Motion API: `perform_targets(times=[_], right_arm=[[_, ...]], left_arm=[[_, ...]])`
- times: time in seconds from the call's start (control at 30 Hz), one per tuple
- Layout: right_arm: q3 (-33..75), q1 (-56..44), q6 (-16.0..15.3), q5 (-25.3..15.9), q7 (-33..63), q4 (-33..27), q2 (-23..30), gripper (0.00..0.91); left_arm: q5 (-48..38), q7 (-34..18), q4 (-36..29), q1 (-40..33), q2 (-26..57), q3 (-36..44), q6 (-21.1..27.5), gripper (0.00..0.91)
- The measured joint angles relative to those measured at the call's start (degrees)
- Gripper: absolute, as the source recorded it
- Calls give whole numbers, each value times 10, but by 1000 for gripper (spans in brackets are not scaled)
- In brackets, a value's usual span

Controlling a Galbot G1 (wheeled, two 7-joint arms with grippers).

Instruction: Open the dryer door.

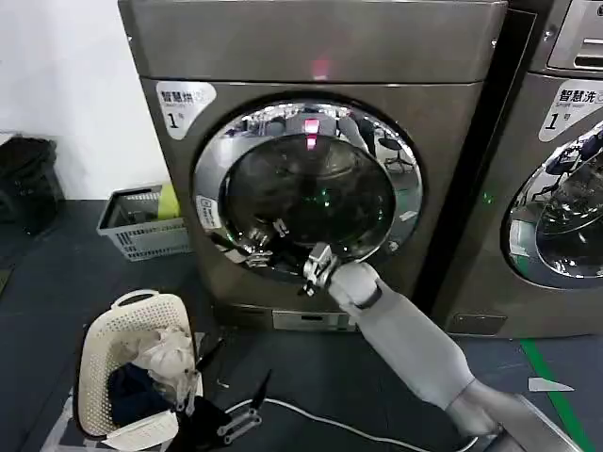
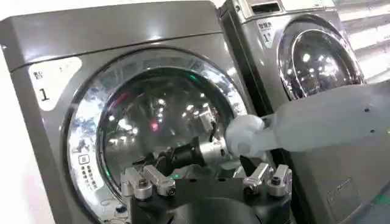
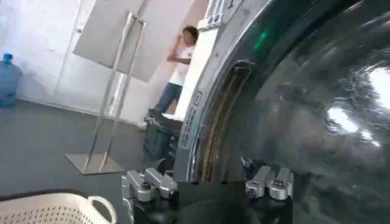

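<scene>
The grey dryer (image 1: 311, 56) has a round glass door (image 1: 311, 193) with a chrome ring, and the door lies flush against the front. My right gripper (image 1: 314, 268) is at the door's lower edge, open, with the ring's rim and a dark recess (image 3: 224, 125) just ahead of its fingers (image 3: 149, 184). The left wrist view shows that gripper (image 2: 177, 155) pressed close to the glass. My left gripper (image 1: 240, 422) hangs low near the floor, open and holding nothing, facing the door (image 2: 158, 122).
A white laundry basket (image 1: 113, 330) with clothes stands on the floor at the left front. A grey crate (image 1: 141, 226) sits beside the dryer. A washing machine (image 1: 556, 188) stands at the right. A white cable (image 1: 339, 424) lies on the floor.
</scene>
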Motion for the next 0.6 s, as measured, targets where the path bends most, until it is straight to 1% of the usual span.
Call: perform_targets(times=[0.6], right_arm=[[-22, 40, 23, 0, -55, -58, 39, 907]], left_arm=[[-5, 0, -9, 5, -2, -12, -1, 907]])
